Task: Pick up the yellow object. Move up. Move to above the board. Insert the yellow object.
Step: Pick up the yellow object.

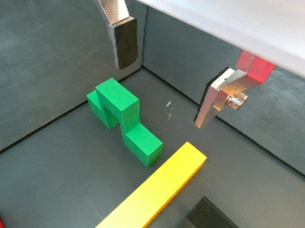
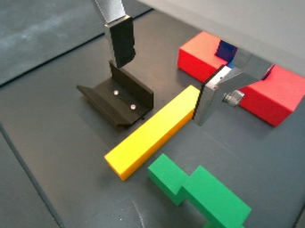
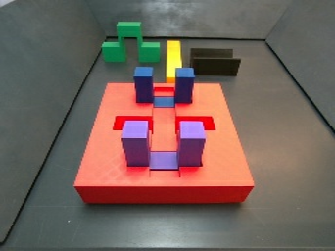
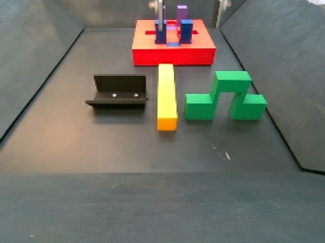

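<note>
**Gripper spread wide and empty above the floor, yellow bar lying loose**

The gripper [image 2: 163,73] hangs over the dark floor with its two flat silver fingers [image 1: 123,43] set well apart, nothing between the dark pads. In both wrist views the gap between the plates shows only bare floor and the pieces below.

Under it lies the yellow object [image 2: 152,134], a long, narrow, smooth yellow-orange bar, flat on the floor and untouched by either finger. In a side view the bar [image 4: 165,93] runs lengthwise toward the board, between the fixture [image 4: 118,92], a dark channel-shaped bracket with two raised side walls, and the green stepped block [image 4: 226,97]. The three lie near one another without touching.

The board [image 3: 164,147] is a large, thick red square slab with recessed slots. It bears upright blue blocks [image 3: 144,81] at one end and purple blocks [image 3: 136,140] at the other, standing in pairs on either side of a central channel. The bar's end lies just beside the board's edge.

The floor [image 4: 127,180] is a dark grey matt sheet, walled by dark grey panels [image 4: 38,66] on the sides.
</note>
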Robot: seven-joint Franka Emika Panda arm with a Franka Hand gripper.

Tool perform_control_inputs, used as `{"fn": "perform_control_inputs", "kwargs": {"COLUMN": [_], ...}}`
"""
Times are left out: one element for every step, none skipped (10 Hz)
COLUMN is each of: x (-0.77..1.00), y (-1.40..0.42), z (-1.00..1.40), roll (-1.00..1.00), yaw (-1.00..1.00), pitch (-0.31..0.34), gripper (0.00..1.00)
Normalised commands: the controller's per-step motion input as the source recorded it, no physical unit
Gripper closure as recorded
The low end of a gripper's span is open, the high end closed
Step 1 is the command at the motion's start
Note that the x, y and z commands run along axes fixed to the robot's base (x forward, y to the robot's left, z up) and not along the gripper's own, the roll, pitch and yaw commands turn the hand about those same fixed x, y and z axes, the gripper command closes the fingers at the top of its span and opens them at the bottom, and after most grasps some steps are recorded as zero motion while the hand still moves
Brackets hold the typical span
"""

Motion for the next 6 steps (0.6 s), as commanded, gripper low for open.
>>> {"fn": "perform_control_inputs", "kwargs": {"x": [0.0, 0.0, 0.0, 0.0, 0.0, 0.0], "y": [0.0, 0.0, 0.0, 0.0, 0.0, 0.0], "z": [-0.03, 0.0, 0.0, -0.02, -0.01, -0.02], "roll": [0.0, 0.0, 0.0, 0.0, 0.0, 0.0], "yaw": [0.0, 0.0, 0.0, 0.0, 0.0, 0.0], "pitch": [0.0, 0.01, -0.004, 0.0, -0.01, -0.01], "gripper": [0.0, 0.0, 0.0, 0.0, 0.0, 0.0]}}
